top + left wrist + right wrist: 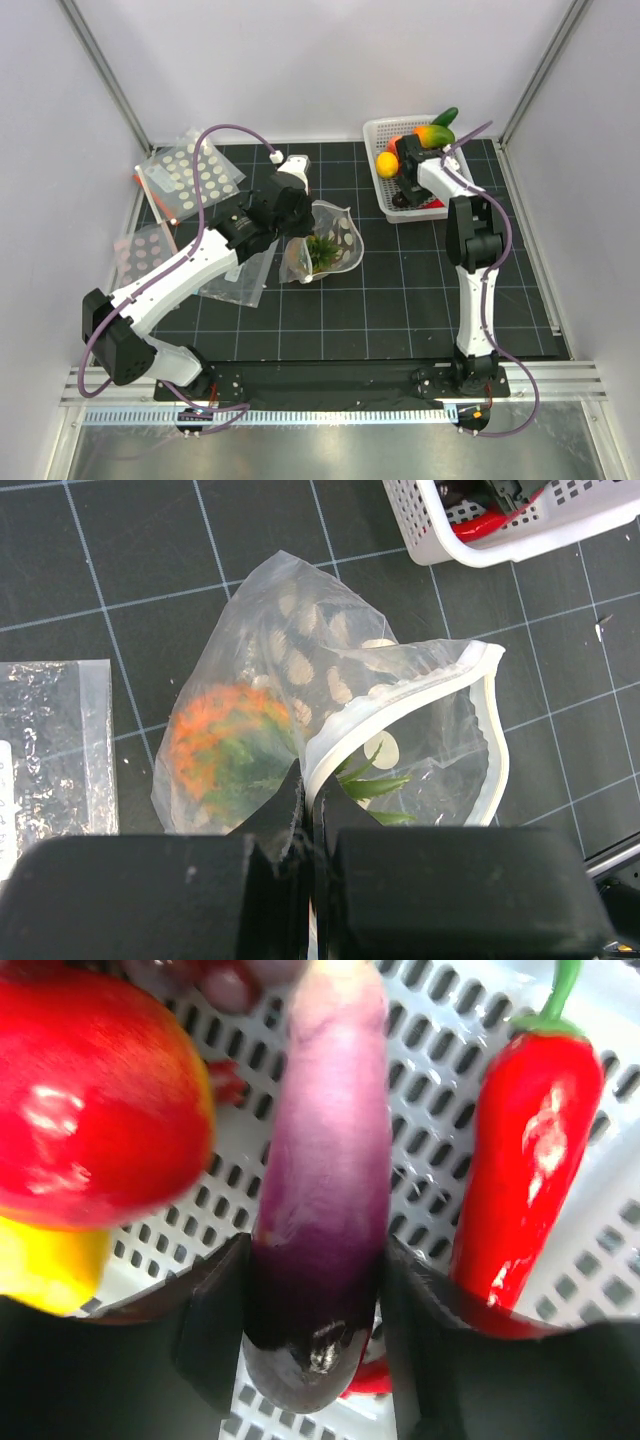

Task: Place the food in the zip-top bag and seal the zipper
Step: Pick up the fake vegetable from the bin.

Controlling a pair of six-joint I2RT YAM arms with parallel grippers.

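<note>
Mid-table: left gripper (pixel 310 820), fingers closed on the zipper (pixel 490 740) rim of the zip-top bag (pixel 300 670), holding its mouth open. The pineapple (pixel 225 745) is inside.
Far right: white basket (pixel 375 125). Right gripper (pixel 315 1300), fingers clamped either side of the eggplant (pixel 325 1160), with the chili pepper (pixel 525 1150) and round red fruit (pixel 90 1100) flanking it.
Step in hand: picking the eggplant.
Next: lift clear of the basket, carry left to the bag's mouth, release inside.

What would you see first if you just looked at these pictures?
The shiny purple eggplant, pinched by the right gripper inside the white basket beside a red chili. Next, the dotted bag at the centre, its edge held by the left gripper, with the orange pineapple inside.
</note>
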